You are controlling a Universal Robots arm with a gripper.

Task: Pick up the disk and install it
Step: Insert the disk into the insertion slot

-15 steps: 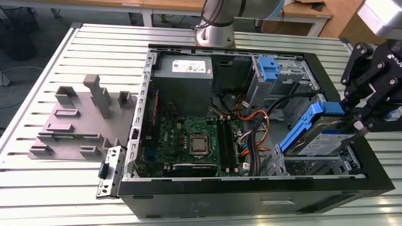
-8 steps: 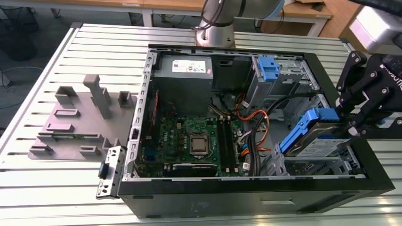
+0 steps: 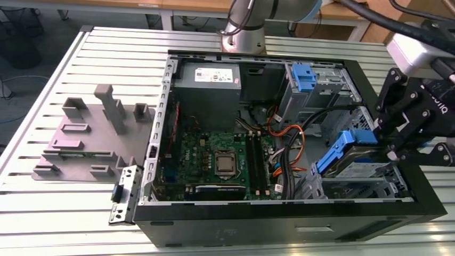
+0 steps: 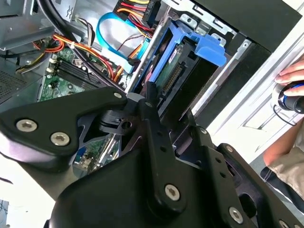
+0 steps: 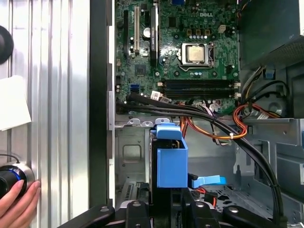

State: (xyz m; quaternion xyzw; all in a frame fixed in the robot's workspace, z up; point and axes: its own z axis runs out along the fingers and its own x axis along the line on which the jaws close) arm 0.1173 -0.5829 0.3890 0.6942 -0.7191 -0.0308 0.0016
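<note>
Hand [image 3: 397, 152] clamps disk [image 3: 353, 154]; first wrist view shows person's fingers [image 5: 15, 205].

Open computer case [image 3: 284, 226] on slatted table [image 3: 57, 213]; grey holder [image 3: 78, 144] beside

The surface [image 3: 42, 202] under the computer case [image 3: 284, 234] is showing as ribbed bare metal, pale and faintly shining. The case's outer shell is looking matt black, while its inner walls are showing dull, unpainted sheet metal. Inside the case, the disk [image 3: 359, 160] is showing a silver-grey metal body, and its rail frame [image 5: 171, 161] is gleaming as smooth blue plastic. The pincer [image 5: 168, 211] at the disk is looking matt black, with bright metal screw heads catching light in the second wrist view. The motherboard [image 3: 213, 154] in the case is showing glossy green, and the cables [image 5: 213, 128] over it are wearing smooth orange and black sheathing. Beside the case, the moulded holder [image 3: 85, 138] is looking like matt grey plastic.
</note>
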